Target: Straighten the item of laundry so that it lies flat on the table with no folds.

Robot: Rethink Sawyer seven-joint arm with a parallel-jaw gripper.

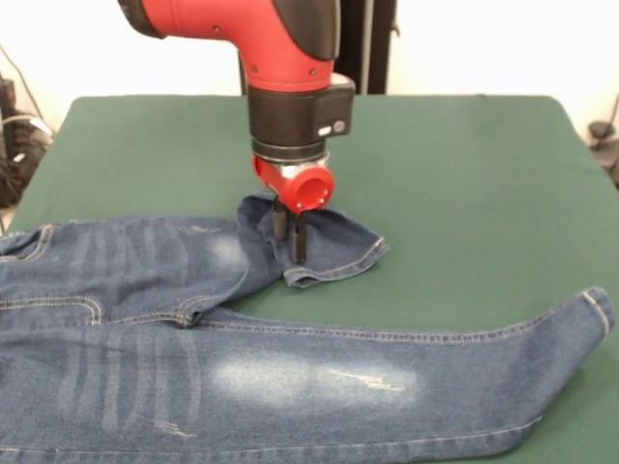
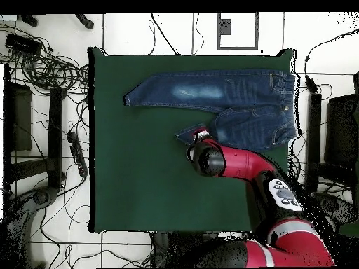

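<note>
Two black fingers (image 1: 299, 235) of the gripper (image 1: 289, 237) point straight down, fully open with a gap between them, their tips pressed onto the folded-back leg of the jeans (image 1: 290, 367); whether cloth is pinched between them cannot be told. No brand, label or writing can be read on the tool or the arm (image 1: 251, 34). Above the fingers sit a red cylindrical mount, a black wrist collar and the red arm, which enters from the top edge and hangs vertically over the cloth. Directly beneath the tool, one leg is doubled over, its hem lying just beside the fingers. Nearer the camera, the other leg lies stretched out flat. Both lie on the green table (image 1: 464, 164). In the front view the waistband is cut off at the left edge and the lower leg at the bottom edge. In the overhead view the gripper is partly visible at the end of the arm.
</note>
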